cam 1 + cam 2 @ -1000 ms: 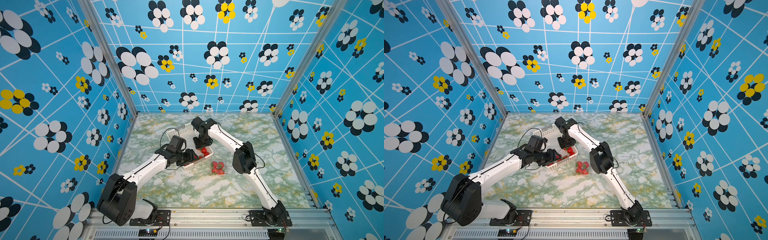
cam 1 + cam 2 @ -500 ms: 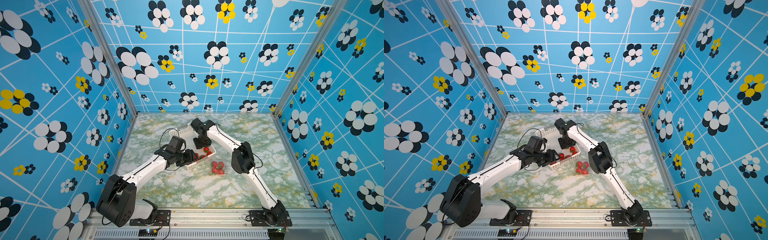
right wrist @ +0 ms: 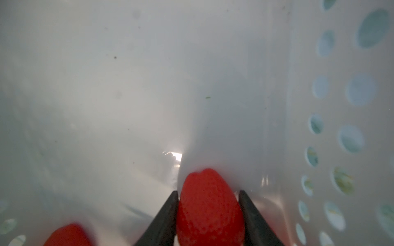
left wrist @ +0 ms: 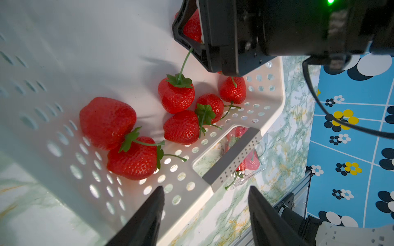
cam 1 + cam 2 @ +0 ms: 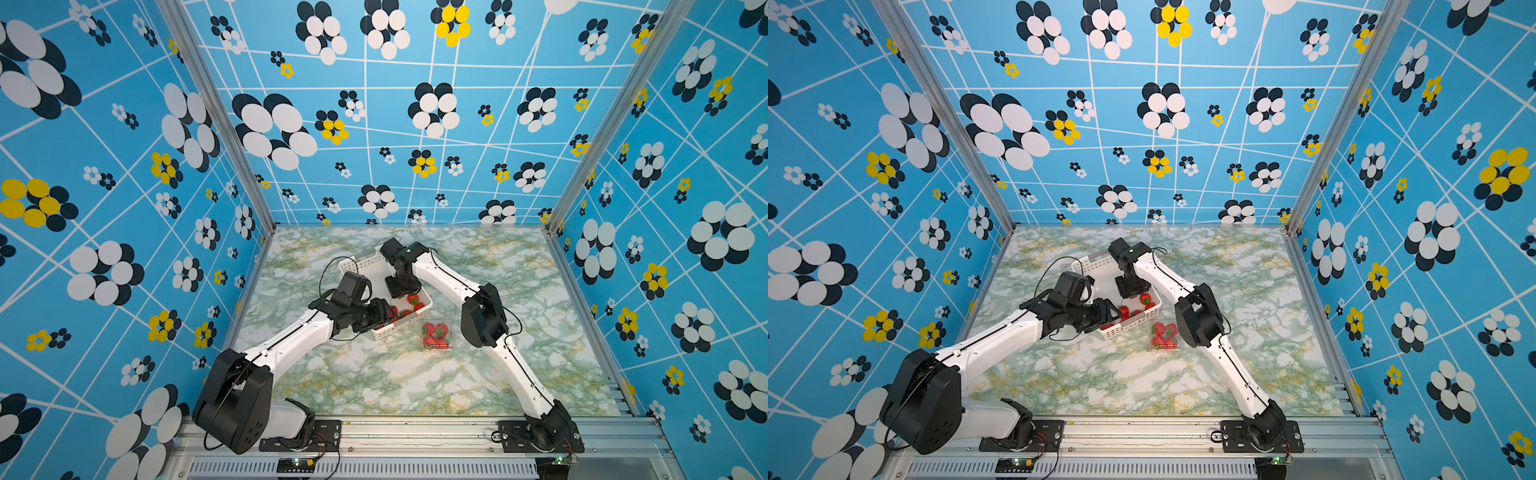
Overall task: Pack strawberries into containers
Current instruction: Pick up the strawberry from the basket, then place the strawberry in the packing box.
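Several red strawberries [image 4: 177, 95] lie in the near end of a white perforated basket [image 5: 365, 259]. My right gripper [image 3: 207, 191] reaches down into the basket and is closing on one strawberry [image 3: 210, 204]. The left wrist view also shows that strawberry [image 4: 191, 27] in the black jaws. My left gripper [image 4: 205, 187] is open, low at the basket's near corner, with its fingers above the basket rim [image 4: 191, 213]. A clear container [image 5: 436, 334] holding strawberries sits on the table just right of the basket in both top views [image 5: 1165, 334].
The basket [image 5: 1096, 264] lies at an angle in the middle of the green marble table [image 5: 395, 382]. Blue patterned walls [image 5: 124, 208] close in the left, right and far sides. The right arm's elbow [image 5: 482, 316] hangs close beside the container.
The right gripper has shifted slightly inside the basket. The left arm has stayed almost where it was.
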